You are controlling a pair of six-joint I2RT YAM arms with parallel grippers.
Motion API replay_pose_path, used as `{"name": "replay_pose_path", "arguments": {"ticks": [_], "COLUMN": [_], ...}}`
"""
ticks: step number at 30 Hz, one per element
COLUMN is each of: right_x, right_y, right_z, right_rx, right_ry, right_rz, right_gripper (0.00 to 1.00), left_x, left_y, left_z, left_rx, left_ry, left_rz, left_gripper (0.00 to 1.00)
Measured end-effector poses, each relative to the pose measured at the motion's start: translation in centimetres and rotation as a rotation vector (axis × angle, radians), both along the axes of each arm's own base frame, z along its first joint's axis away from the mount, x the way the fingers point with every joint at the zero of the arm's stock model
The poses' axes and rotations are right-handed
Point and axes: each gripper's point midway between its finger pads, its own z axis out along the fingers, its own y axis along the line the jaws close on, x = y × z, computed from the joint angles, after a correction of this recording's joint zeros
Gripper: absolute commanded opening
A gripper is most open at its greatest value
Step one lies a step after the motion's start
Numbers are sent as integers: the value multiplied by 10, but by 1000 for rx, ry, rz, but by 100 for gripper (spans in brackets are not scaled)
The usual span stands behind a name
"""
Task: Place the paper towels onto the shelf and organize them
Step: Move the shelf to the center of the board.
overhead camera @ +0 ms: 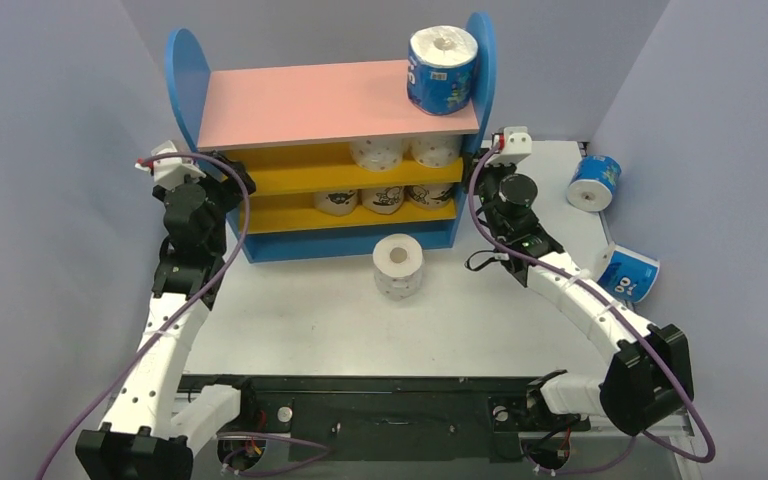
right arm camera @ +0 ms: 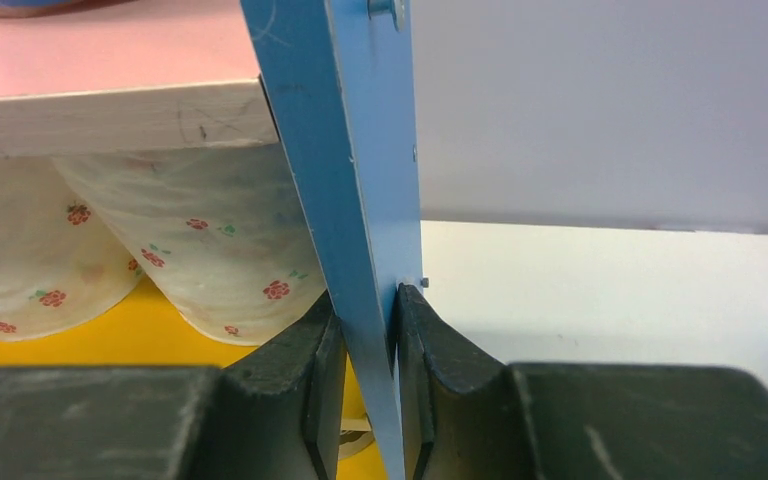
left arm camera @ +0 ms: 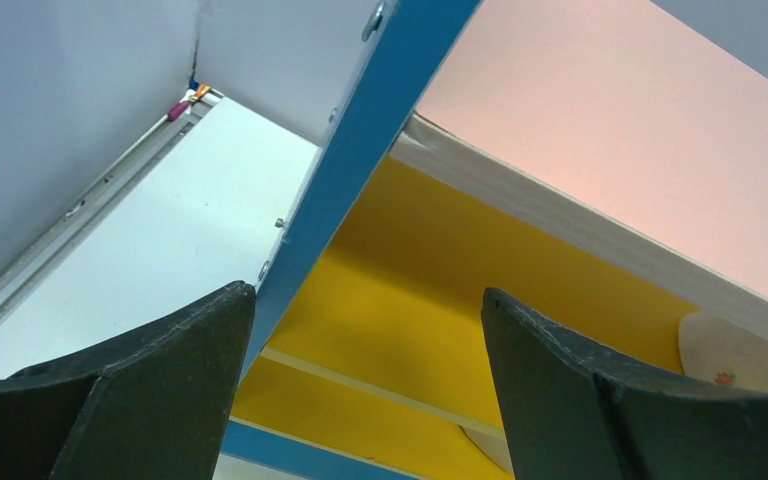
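Left fingers [left arm camera: 200, 350] spread wide and gripping nothing. They straddle the front edge of the shelf's left blue side panel [left arm camera: 360, 130]. The panel sits close to the outer finger; cannot tell if they touch.

Right fingers [right arm camera: 405, 330] closed on the right blue side panel [right arm camera: 345, 150], one on each face.

White dotted roll [overhead camera: 398, 265] stands on the surface [overhead camera: 300, 310], just in front of the shelf [overhead camera: 300, 105]. Two blue-and-white rolls [overhead camera: 628, 273] [overhead camera: 594, 182] lie on the surface to the right, apart from the shelf.

- Lower yellow board: three cartoon-print rolls [overhead camera: 382, 198] in a row.
- Upper yellow board: two white floral rolls [overhead camera: 377, 152], at the right end.
- Pink top board: one blue-and-white roll [overhead camera: 442, 70], against the right panel.
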Motion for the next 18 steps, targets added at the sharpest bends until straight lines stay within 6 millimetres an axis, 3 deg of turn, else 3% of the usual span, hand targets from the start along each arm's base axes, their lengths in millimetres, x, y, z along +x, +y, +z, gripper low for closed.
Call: {"name": "replay_pose_path", "arguments": {"ticks": [2, 6, 7, 10, 12, 18], "right_x": [-5, -15, -16, -21, -27, -68], "right_y": [-7, -15, -16, -16, -18, -41], "right_z": [-1, -1, -1, -2, -3, 20], "right_rx": [-1, -2, -2, 1, 26, 156], "right_ry": [11, 35, 41, 56, 77, 95], "right_rz": [-14, -27, -27, -20, -22, -100], "right_gripper": [0, 0, 4, 39, 52, 65], "left_x": [-7, -22, -26, -35, -41, -58], "left_y": [-8, -25, -28, -33, -36, -43], "left_z": [2, 6, 6, 4, 3, -3], "left_rx": [0, -9, -10, -11, -9, -8], "left_ry": [-1, -11, -11, -4, 3, 36], "left_rz": [-24, -82, -93, -113, -125, -158], "left_gripper": [84, 99, 98, 97, 96, 96]}}
